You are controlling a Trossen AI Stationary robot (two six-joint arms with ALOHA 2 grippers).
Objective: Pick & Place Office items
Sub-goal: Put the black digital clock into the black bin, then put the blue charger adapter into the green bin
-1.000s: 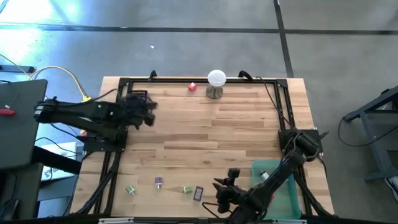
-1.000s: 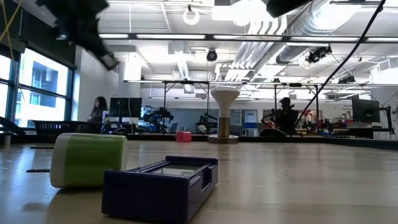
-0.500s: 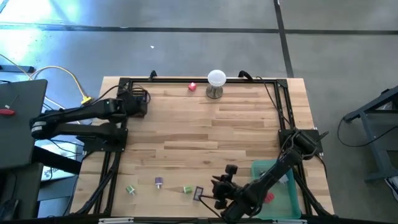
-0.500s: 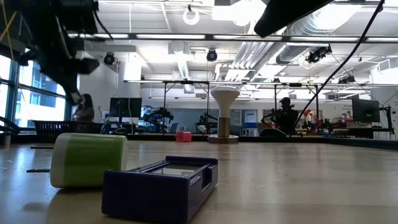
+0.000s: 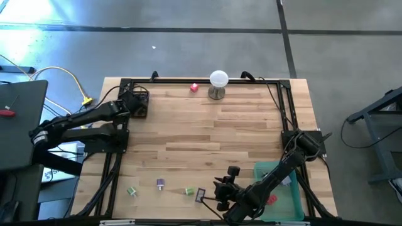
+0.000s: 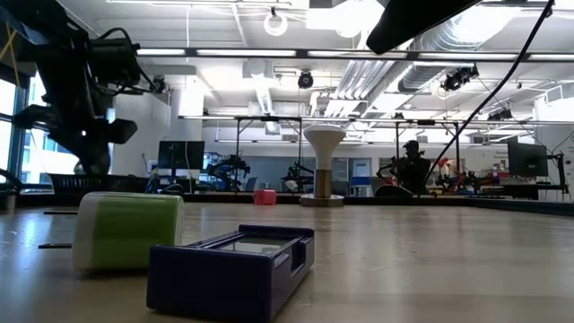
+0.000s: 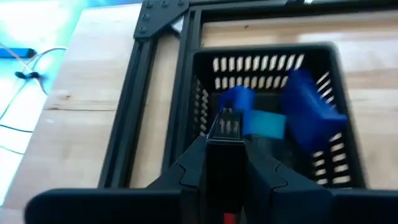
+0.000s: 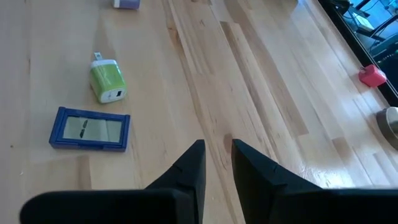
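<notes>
My left gripper is at the table's far left, over a black slotted basket that holds blue pieces. It is shut on a black blocky piece. My right gripper is near the front edge, empty, its fingers a narrow gap apart. Just left of it, a flat blue piece and a green piece lie on the wood. A purple piece and another green one lie farther left. A red piece lies at the far edge. My left gripper pinches the black piece by its two long sides between its two fingers. The fingers lie along the piece and point down, slanting into the basket. The piece's free end sticks out past the fingertips, above the blue pieces.
A white ball on a metal stand stands at the far edge beside the red piece. A green tray with a red piece sits at the front right, partly under my right arm. A black frame runs round the table.
My left gripper has gone toward the table's far left corner and down, and now stands over the black basket with the black piece. My right gripper has hardly moved.
</notes>
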